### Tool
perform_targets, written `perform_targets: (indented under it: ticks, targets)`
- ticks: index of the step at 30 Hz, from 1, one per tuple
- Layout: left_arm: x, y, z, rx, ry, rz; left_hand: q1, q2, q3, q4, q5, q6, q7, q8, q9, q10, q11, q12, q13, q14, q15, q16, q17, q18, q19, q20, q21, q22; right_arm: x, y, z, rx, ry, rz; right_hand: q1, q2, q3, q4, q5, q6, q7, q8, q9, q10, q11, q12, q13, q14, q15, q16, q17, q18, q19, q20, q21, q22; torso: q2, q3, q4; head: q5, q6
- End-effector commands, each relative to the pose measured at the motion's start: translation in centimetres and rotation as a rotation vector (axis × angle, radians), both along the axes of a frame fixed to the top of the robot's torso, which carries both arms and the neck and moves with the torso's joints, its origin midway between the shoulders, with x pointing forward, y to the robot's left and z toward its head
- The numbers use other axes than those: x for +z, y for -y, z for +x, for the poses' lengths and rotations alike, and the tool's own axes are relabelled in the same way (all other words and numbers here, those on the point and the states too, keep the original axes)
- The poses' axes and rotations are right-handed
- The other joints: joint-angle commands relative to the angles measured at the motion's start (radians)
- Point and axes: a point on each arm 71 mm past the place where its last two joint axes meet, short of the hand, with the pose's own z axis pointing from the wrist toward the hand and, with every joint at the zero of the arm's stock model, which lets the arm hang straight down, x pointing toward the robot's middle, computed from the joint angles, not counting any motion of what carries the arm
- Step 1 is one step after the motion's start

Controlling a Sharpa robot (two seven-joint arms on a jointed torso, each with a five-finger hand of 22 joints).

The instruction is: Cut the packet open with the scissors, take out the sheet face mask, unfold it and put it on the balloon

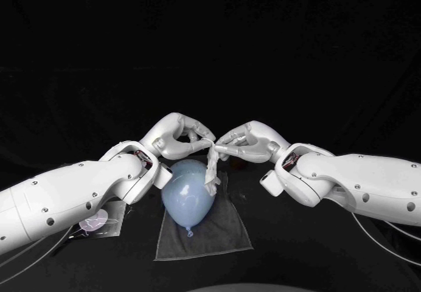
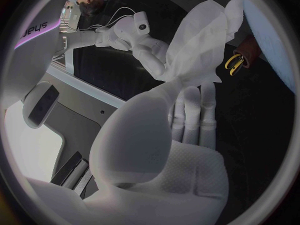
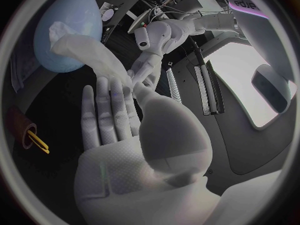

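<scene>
Left robot hand [image 1: 180,139] and right robot hand [image 1: 248,141] are pinching the mask [image 1: 212,167] over the balloon [image 1: 187,198]; we are trying to open it slowly, no ripping.

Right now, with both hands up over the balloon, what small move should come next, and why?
Probably drawing the hands apart sideways. The left hand and right hand each pinch the top of the sheet mask, which hangs as a narrow, bunched strip by the balloon. It seems to need spreading before it can cover it.
</scene>
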Motion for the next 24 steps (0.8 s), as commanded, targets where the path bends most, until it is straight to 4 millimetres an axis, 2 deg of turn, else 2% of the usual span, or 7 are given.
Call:
perform_targets:
  ticks: [1,7,12,15,17,24]
  targets:
    - [0.09,0.23,-0.14,-0.021,-0.002,-0.002,-0.008,0.002,0.004,0.002,0.006,0.004,0.000,-0.002,0.001,0.002,0.001,-0.005,0.001,0.002,-0.005,-0.004,0.001,0.020,-0.007,-0.001,0.006,0.001,0.14,0.04,0.04,-0.017,0.015,0.007,0.016,0.004,0.018,-0.002,-0.004,0.008,-0.002,0.008,0.003,0.010,-0.002,0.003,0.002,0.011,-0.001,0.007,0.003,0.019,0.011,0.000,0.006,0.002,0.000,-0.0002,0.0003,0.000,-0.001]
    - [0.09,0.23,-0.15,-0.022,-0.003,-0.002,-0.013,0.001,0.010,-0.002,0.006,0.005,0.000,-0.002,0.000,0.002,0.001,-0.005,0.002,0.002,-0.005,-0.004,0.002,0.021,-0.008,-0.001,0.006,0.001,0.15,0.10,0.04,-0.021,0.013,0.015,0.055,0.014,0.084,-0.031,-0.003,0.015,-0.011,0.020,0.012,0.025,-0.011,0.001,0.001,0.022,-0.008,0.011,0.006,0.019,0.024,-0.007,0.010,0.002,0.000,-0.0004,-0.0001,-0.001,-0.001]
    - [0.09,0.21,-0.15,-0.022,-0.002,-0.002,-0.013,0.001,0.010,-0.002,0.006,0.005,0.000,-0.002,0.000,0.002,0.001,-0.005,0.002,0.002,-0.005,-0.004,0.002,0.021,-0.008,-0.001,0.006,0.001,0.13,0.21,0.06,-0.028,0.011,0.017,0.087,0.005,0.203,-0.104,-0.004,0.016,-0.005,0.047,0.037,0.053,-0.013,-0.001,0.002,0.044,-0.014,0.005,0.004,0.018,0.046,-0.015,0.021,0.006,0.000,0.0000,-0.0001,-0.002,-0.002]
    - [0.10,0.19,-0.15,-0.022,-0.002,-0.003,-0.013,0.001,0.010,-0.002,0.006,0.005,0.000,-0.002,0.000,0.002,0.001,-0.005,0.002,0.002,-0.005,-0.004,0.002,0.021,-0.008,-0.001,0.006,0.001,0.12,0.33,0.10,-0.036,0.011,0.016,0.057,-0.005,0.273,-0.137,-0.007,0.015,-0.006,0.068,0.056,0.071,-0.016,-0.002,0.005,0.064,-0.018,-0.002,0.001,0.017,0.057,-0.021,0.031,0.012,0.000,0.0000,0.0000,-0.002,-0.001]
    - [0.10,0.18,-0.14,-0.021,-0.001,-0.003,-0.013,0.001,0.010,-0.002,0.006,0.005,0.000,-0.002,0.000,0.002,0.001,-0.005,0.002,0.002,-0.005,-0.004,0.002,0.021,-0.008,-0.001,0.006,0.001,0.12,0.41,0.12,-0.041,0.012,0.015,0.043,-0.009,0.296,-0.151,-0.004,0.014,-0.008,0.077,0.064,0.078,-0.018,-0.003,0.007,0.072,-0.021,-0.005,0.000,0.017,0.060,-0.023,0.036,0.014,0.000,0.0001,-0.0003,-0.002,-0.002]
    - [0.11,0.07,-0.14,-0.022,0.000,-0.006,-0.017,0.000,0.016,-0.006,0.006,0.005,0.000,-0.002,-0.001,0.001,0.001,-0.004,0.003,0.002,-0.005,-0.004,0.002,0.021,-0.009,-0.001,0.007,0.002,0.13,0.71,0.19,-0.061,0.010,0.022,0.007,-0.012,0.329,-0.176,-0.003,0.018,-0.015,0.098,0.081,0.101,-0.025,0.000,0.014,0.096,-0.028,-0.008,0.003,0.016,0.071,-0.030,0.052,0.024,0.000,0.0002,-0.0006,-0.002,-0.002]
